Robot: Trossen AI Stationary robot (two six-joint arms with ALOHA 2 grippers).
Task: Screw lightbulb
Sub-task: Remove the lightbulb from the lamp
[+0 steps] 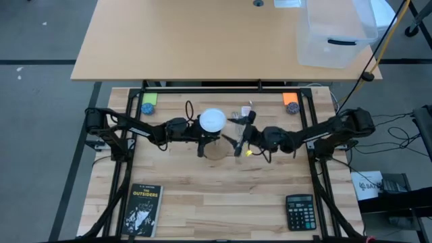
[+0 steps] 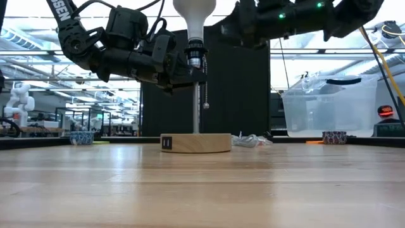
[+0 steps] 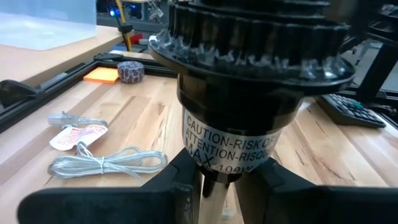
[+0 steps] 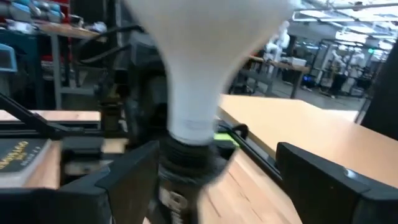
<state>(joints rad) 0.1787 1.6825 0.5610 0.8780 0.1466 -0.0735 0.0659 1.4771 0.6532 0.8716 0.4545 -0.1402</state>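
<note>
the lightbulb point(image 1: 212, 120) sits in the socket point(image 3: 249, 118) the left hand point(image 1: 200, 143) clamps, just beyond the right hand's point(image 4: 205, 180) wide-open fingers.

The white frosted lightbulb point(image 2: 193, 14) stands upright, globe uppermost, its narrow base seated in a black socket point(image 2: 195, 53).

— What can't you make out?

— My white frosted lightbulb point(image 2: 194, 16) loses the crown of its globe past the twelve o'clock edge in the low view. From my right wrist it is blurred, top cut off too.

— And the socket?

— The black ribbed socket point(image 3: 249, 93) hides the stem; its caution label is cut short by my left gripper point(image 3: 230, 180).

— The book?

— The dark paperback book point(image 1: 142, 209), at seven o'clock: small print unreadable.
</note>
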